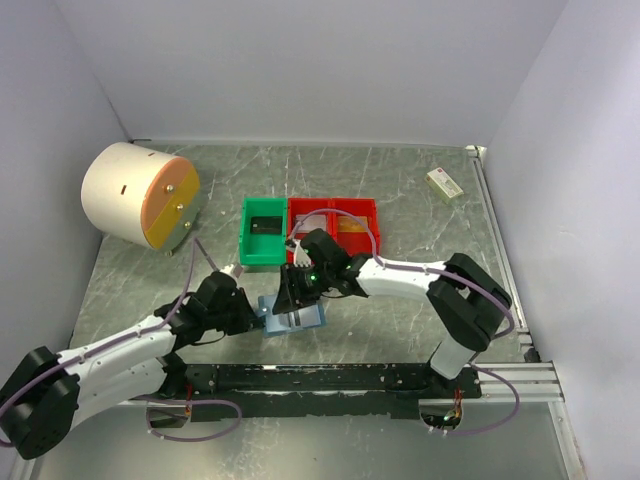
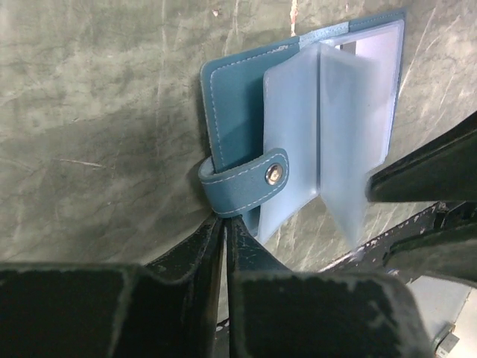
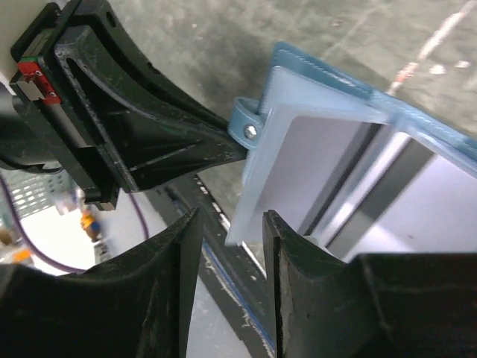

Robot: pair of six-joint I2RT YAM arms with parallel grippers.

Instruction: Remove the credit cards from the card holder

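card holder (image 2: 227,104): blue, snap strap, lying open on the table (image 1: 420,235) between the two hands; clear sleeves fanned up from the cover
credit cards (image 3: 320,156): pale faces inside the sleeves; number cannot be told
left hand (image 2: 225,227): clenched at the holder's strap edge, fingertips pressed together
right hand (image 3: 231,224): released; fingers apart, one sleeve's lower corner standing between them
green bin (image 1: 245,235): beyond the holder; touching the red bin (image 1: 333,204) on its right
cream box (image 1: 444,182): far right corner, well apart from the hands
cream drum (image 1: 125,185): orange face, tipped on its side, far left
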